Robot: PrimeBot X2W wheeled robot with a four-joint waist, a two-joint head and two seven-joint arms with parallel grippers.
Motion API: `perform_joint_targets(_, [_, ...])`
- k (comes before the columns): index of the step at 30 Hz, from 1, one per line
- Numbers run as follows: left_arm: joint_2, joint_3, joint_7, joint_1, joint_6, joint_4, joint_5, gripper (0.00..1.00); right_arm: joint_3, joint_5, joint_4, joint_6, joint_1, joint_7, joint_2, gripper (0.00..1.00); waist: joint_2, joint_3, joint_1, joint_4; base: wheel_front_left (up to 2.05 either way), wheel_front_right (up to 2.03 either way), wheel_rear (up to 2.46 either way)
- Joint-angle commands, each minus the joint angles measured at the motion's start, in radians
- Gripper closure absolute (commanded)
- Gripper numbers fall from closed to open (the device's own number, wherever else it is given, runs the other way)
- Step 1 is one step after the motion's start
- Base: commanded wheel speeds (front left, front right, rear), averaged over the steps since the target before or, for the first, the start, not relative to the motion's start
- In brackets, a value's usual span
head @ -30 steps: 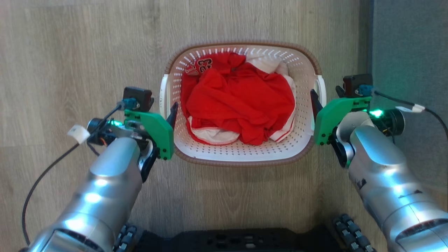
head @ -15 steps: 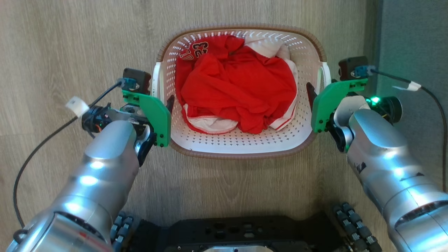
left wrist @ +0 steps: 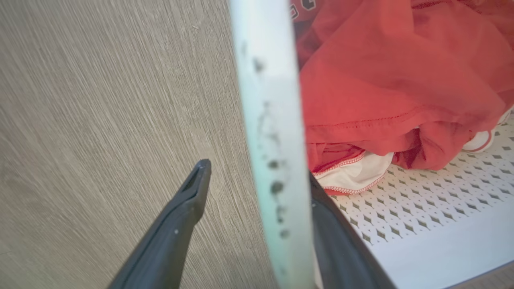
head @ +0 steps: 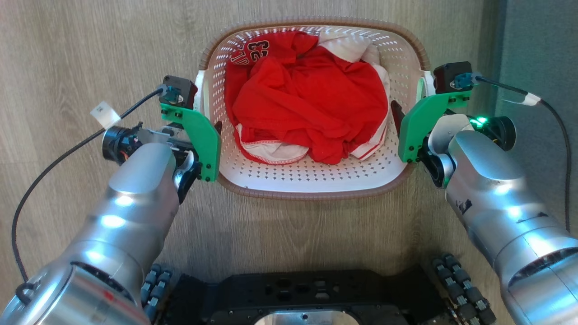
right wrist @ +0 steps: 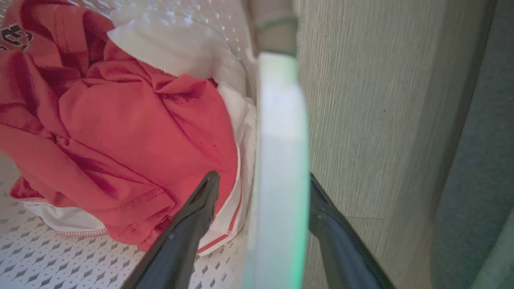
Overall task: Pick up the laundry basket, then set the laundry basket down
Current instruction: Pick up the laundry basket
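Note:
The laundry basket, white and perforated with a brown rim, holds red and white clothes in the middle of the head view. My left gripper is at its left side handle and my right gripper at its right one. In the left wrist view the white handle runs between the fingers of the left gripper, against the inner finger. The right gripper likewise straddles the other handle. Both are open around the handles, and the basket sits on the floor.
Pale wooden floor lies all around the basket. A grey surface runs along the right, close to my right arm. My black base sits just below the basket. Cables trail from both wrists.
The basket has come closer to the head camera, and both grippers have gone down around its handles; they all sit higher in the picture, still together. The camera has tilted, showing more of my base.

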Motion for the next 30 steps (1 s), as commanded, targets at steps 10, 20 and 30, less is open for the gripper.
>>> perform_joint_targets(10, [0.02,-0.052,0.017,-0.009,0.028,-0.047,-0.054,0.0,0.044,0.004,0.051,0.007,0.014,-0.013,0.012,0.0,-0.0001,0.013,0.0,0.022,0.0,0.0,0.0])
perform_joint_targets(20, [0.02,-0.106,0.026,-0.013,0.028,-0.066,-0.11,0.61,0.053,0.011,0.068,0.007,0.008,-0.024,0.012,0.84,-0.0001,0.013,0.0,0.031,0.0,0.0,0.0])
perform_joint_targets(30, [0.02,-0.151,0.035,-0.018,0.022,-0.064,-0.18,1.0,0.075,0.038,0.067,0.007,0.003,-0.04,0.012,1.0,-0.0001,0.014,0.0,0.036,0.0,0.0,0.0])
